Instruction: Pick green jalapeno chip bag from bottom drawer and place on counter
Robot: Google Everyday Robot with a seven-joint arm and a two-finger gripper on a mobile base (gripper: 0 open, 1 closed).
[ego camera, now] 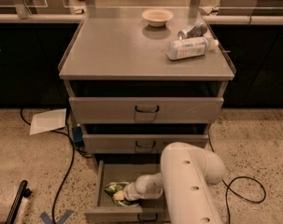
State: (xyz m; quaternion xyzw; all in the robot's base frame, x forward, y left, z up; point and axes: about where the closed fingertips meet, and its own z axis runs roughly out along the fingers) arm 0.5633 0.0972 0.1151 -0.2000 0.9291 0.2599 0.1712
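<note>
Gripper point(122, 194) at the tip of the white robot arm point(187, 181), low centre of frame, reaching down into the deep grey metal bottom drawer point(99, 190), which is pulled open. Grip state: cannot tell (tip hidden against the bag).

Small wrinkly green foil jalapeno chip bag point(113, 188) lying in the left part of that drawer, touching or just beside the gripper; not lifted out.

Step in hand, as judged: the grasp inside the drawer, first half of the task; placing not yet begun.

Next move calls for a secure hold on the crinkly foil, then a lift clear of the drawer walls and of the two shallower drawers above. After that, up to the flat grey metal counter point(122, 50), upper centre. Bare left and middle part preferable, away from the white plastic bottle point(190, 48) lying on its side, the dark can point(192, 30) and the pale bowl point(157, 17).
</note>
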